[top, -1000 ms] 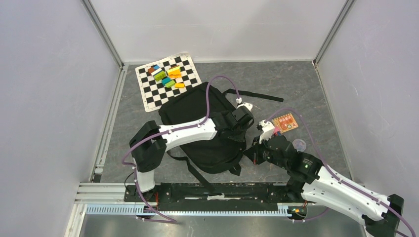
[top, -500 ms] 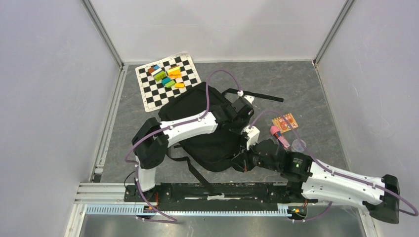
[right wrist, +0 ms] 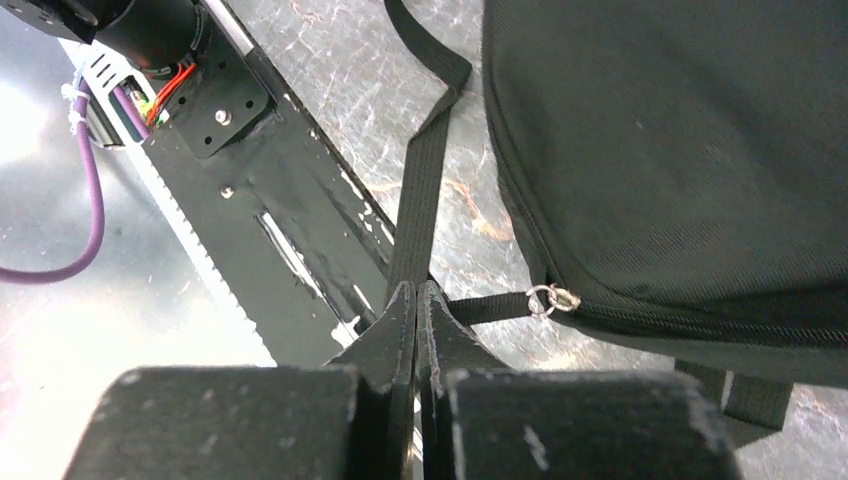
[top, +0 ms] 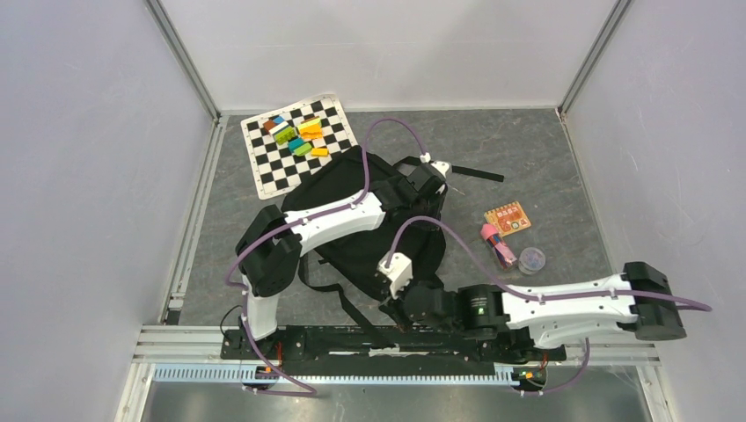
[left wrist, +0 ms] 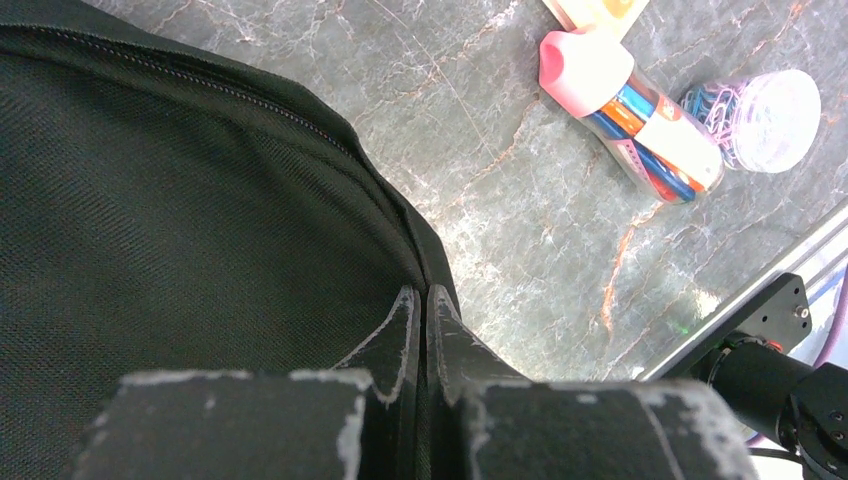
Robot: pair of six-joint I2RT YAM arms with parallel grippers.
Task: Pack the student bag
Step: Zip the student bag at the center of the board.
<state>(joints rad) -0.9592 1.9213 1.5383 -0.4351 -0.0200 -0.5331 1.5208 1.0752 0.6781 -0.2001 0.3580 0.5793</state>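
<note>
The student bag (top: 330, 189), a big black backpack, lies mid-table with my left arm stretched across it. My left gripper (top: 429, 186) is at the bag's far right edge. In the left wrist view its jaws (left wrist: 422, 292) are shut, pinching the rim seam of the bag (left wrist: 180, 200). My right gripper (top: 385, 306) reaches left along the bag's near edge. In the right wrist view it (right wrist: 417, 288) is shut on a short black zipper pull strap (right wrist: 490, 307). A small metal ring joins that strap to the partly open zip of the bag (right wrist: 680, 150).
A chessboard mat (top: 264, 171) with several coloured blocks lies at the far left. An orange card (top: 508, 217), a pink-capped tube of pens (top: 497, 246) and a small jar of paper clips (top: 531, 259) lie right of the bag. A long shoulder strap (right wrist: 425, 170) trails toward the black base rail (top: 352, 338).
My right arm swung left along the bag's near edge, uncovering the pen tube. My left gripper moved toward the far side with the bag's edge. Both stayed shut.
</note>
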